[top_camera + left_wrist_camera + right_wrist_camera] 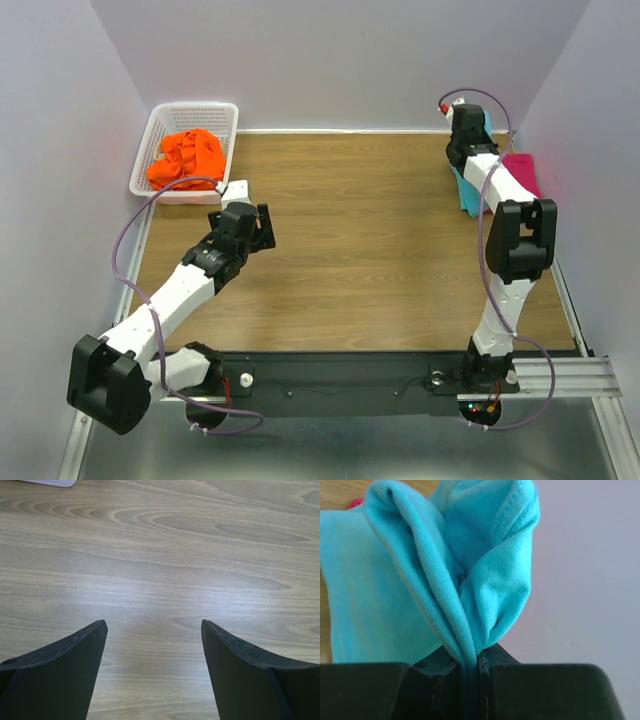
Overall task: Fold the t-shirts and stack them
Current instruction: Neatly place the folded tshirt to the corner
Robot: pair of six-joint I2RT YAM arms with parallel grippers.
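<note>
My right gripper point(463, 120) is at the far right of the table near the back wall, shut on a bunched fold of the turquoise-blue t-shirt point(445, 580), which hangs from it point(468, 190). The magenta-pink t-shirt point(522, 172) lies folded on the table beside it; a small bit shows in the right wrist view point(355, 502). The bright orange t-shirt point(185, 155) lies crumpled in the white basket point(225, 112). My left gripper point(154, 625) is open and empty over bare wood, just in front of the basket point(250, 222).
The white lattice basket stands at the back left corner. Pale walls close in the table at the back and both sides. The wooden table top point(370, 230) lies between the two arms.
</note>
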